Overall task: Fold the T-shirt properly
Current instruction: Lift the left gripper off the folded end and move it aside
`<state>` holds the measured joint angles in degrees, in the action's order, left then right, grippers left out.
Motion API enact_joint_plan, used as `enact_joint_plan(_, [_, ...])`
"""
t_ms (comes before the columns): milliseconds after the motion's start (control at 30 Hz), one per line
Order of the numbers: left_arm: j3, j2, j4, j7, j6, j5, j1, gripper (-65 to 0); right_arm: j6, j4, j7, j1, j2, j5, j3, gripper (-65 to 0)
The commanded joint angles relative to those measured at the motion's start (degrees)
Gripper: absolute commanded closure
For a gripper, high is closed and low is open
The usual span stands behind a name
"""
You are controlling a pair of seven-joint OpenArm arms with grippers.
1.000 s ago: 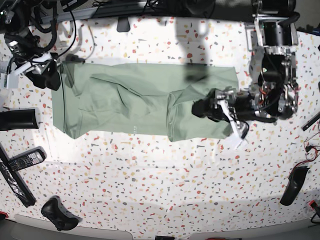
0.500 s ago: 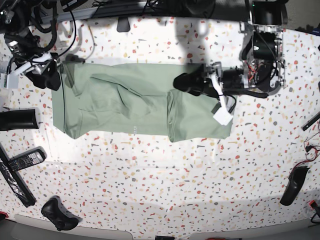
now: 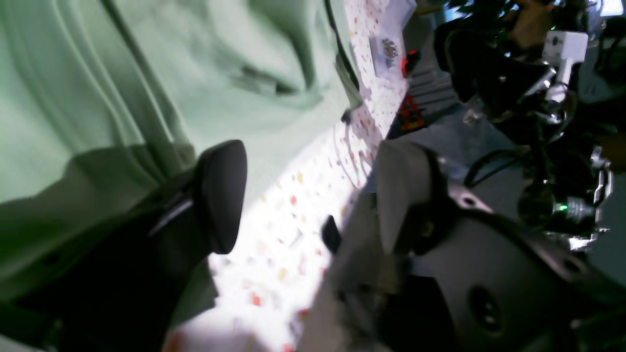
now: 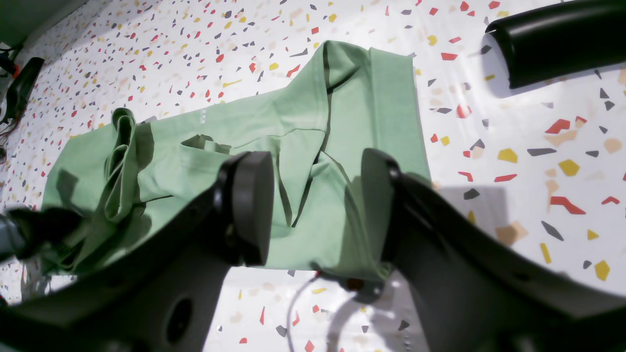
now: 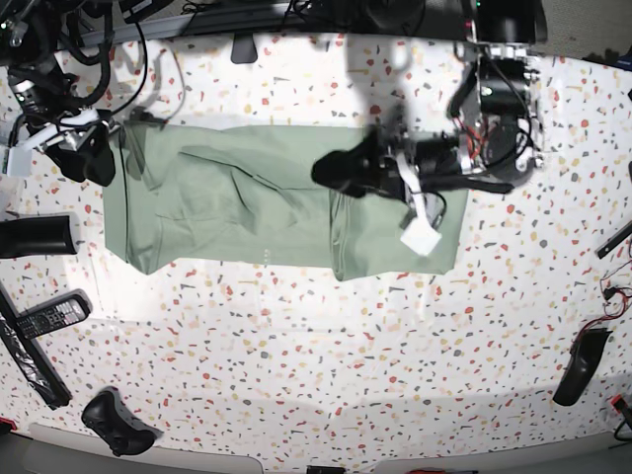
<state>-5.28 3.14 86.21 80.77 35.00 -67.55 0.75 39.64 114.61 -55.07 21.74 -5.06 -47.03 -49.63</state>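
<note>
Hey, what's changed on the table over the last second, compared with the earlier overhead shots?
The left gripper has swung from the T-shirt's near right-hand corner up and across toward the far edge, further over the cloth. Its jaws are open and hold nothing. The right gripper has stayed open at the shirt's other end, and the shirt lies flatter at its right-hand end, still folded into a long strip.

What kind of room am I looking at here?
Probably a robotics lab bench, not a home: two robot arms work over a speckled table, with loose cables and a game controller around a T-shirt.
</note>
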Motion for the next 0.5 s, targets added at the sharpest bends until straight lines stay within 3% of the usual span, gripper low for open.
enact_joint_plan(0, [0.07, 0.11, 2.49, -0.77, 0.48, -1.88, 1.55, -38.2, 0.36, 1.16, 1.66, -0.13, -0.63, -1.62, -0.24, -28.6])
enact_joint_plan(233, [0.09, 2.58, 10.64, -0.77, 0.63, 10.93, 2.32, -38.3, 0.36, 1.16, 1.64, -0.13, -0.63, -1.62, -0.24, -28.6])
enact_joint_plan(467, [0.09, 2.78, 10.64, -1.73, 0.66, 21.14, -5.33, -38.2, 0.36, 1.16, 1.46, -0.13, -0.63, -1.62, -0.24, -28.6])
